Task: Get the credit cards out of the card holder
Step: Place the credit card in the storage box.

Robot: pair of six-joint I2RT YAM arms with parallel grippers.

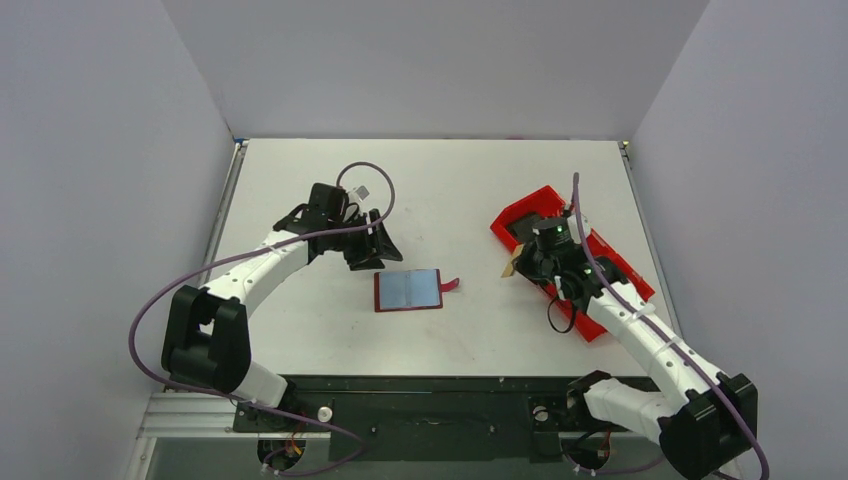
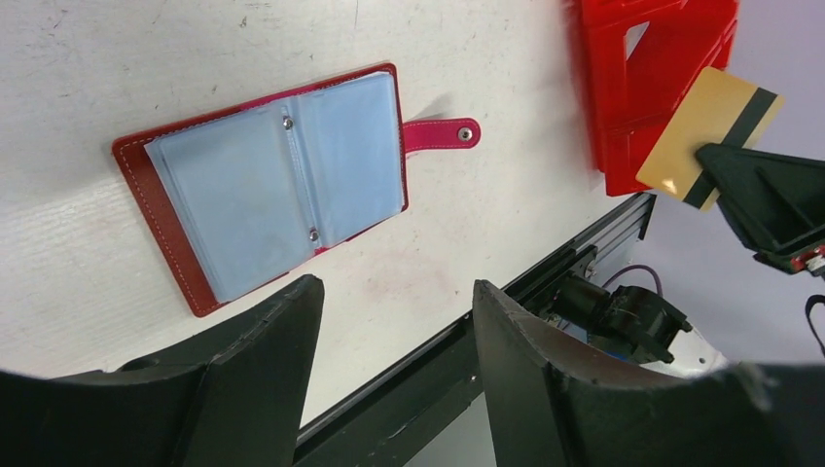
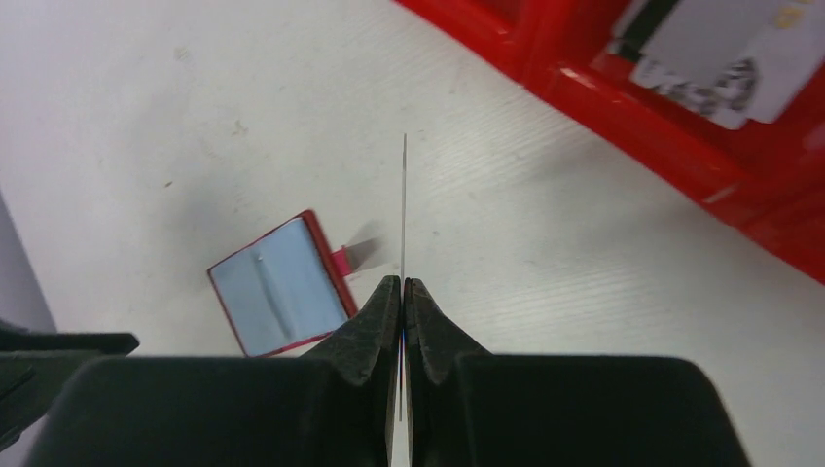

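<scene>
The white counter [image 1: 450, 190] carries the big red tray [image 1: 515, 215] out on the right, and the dark-red card holder [image 1: 408, 290] lies spread open near the middle, well apart from the tray, its clear sleeves facing up and its snap strap [image 2: 443, 134] pointing towards the tray. The left tool [image 2: 394, 287] hangs just beside the holder with its fingers apart and nothing between them. The right tool [image 3: 402, 287] is pinched tight on the tan card [image 2: 696, 126], gripping it by one edge so most of it sticks out past the fingertips, at the tray's edge nearest the holder. A pale card [image 3: 720, 49] already lies in one of the tray's compartments. From where I stand the job now looks like dropping the tan one in, and I'd want it carried further in, past the rim, since part of it seems to overhang the counter. It should be brought low and tipped towards flat before the fingers part, or so thin a card may catch a divider and slide out. Whether the sleeves hold another card, I cannot tell.
</scene>
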